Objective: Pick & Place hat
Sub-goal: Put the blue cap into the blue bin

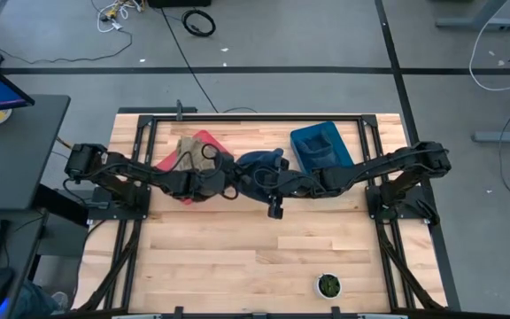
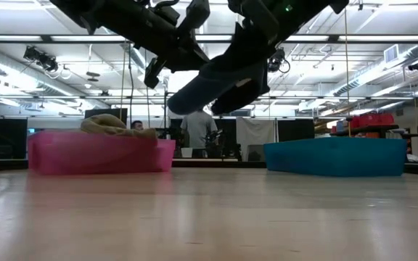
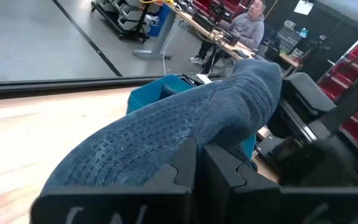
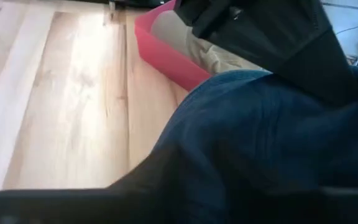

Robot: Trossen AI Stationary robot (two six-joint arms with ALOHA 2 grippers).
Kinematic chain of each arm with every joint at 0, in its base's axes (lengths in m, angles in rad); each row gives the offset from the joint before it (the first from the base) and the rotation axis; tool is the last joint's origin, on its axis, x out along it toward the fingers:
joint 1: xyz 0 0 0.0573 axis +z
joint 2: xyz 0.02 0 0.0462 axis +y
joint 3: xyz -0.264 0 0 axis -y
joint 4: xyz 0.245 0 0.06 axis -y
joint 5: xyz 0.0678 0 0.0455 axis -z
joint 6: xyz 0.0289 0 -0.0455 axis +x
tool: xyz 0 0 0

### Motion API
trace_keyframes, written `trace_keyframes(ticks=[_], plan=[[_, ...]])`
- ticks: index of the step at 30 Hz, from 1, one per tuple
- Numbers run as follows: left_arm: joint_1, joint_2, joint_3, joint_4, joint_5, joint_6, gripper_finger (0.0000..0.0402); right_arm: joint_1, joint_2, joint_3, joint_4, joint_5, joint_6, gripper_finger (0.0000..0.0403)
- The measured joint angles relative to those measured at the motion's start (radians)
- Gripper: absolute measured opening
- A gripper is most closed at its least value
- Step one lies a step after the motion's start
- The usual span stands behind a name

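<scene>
A blue knit hat [image 1: 257, 162] hangs in the air between my two grippers over the middle of the table; in the low view [image 2: 216, 87] it is well clear of the wood. My left gripper [image 1: 227, 182] is shut on its left end. My right gripper [image 1: 274, 182] is at its right end, and the hat [image 4: 272, 137] fills the right wrist view. A pink bin [image 1: 204, 143] holding a tan hat [image 1: 187, 149] stands at the far left. A blue bin [image 1: 321, 146] stands at the far right. My left gripper pinches a fold of the knit cloth [image 3: 188, 146] between its two fingers [image 3: 229, 171], coming level from the table's left. The hat stretches away from the fingers toward the right arm, lifted clear. My right gripper is closing on the hat's right end, coming from the table's right. The hat [image 4: 241, 124] itself covers the fingers, so the part and kind of hold do not show. The hat is clear of the table.
A small green potted plant [image 1: 328, 285] stands near the front edge at the right. The near half of the table is bare wood [image 1: 237, 257]. Metal frame rails [image 1: 149, 133] run along the table's sides. A person [image 2: 198, 130] stands beyond the table.
</scene>
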Motion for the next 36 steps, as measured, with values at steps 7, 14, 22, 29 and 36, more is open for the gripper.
trace_keyframes(ticks=[7, 14, 22, 29, 36], plan=[[-0.001, 0.000, 0.000, -0.001, -0.002, 0.057, 0.0019, -0.002, 0.000, 0.000, -0.033, 0.007, -0.063, 0.0011], [0.005, 0.000, 0.000, -0.011, 0.006, 0.086, 0.0030, -0.002, 0.000, 0.000, -0.074, 0.016, -0.067, 0.0006], [0.044, 0.000, 0.000, -0.011, 0.107, 0.086, 0.0102, -0.001, -0.003, 0.000, -0.211, 0.088, -0.063, 0.0004], [0.045, 0.000, 0.000, -0.011, 0.109, 0.175, 0.0144, 0.028, -0.101, 0.000, -0.415, 0.216, -0.083, 0.0003], [0.045, 0.000, 0.000, -0.025, 0.108, 0.188, 0.0146, 0.053, -0.314, 0.000, -0.687, 0.363, -0.339, 0.0002]])
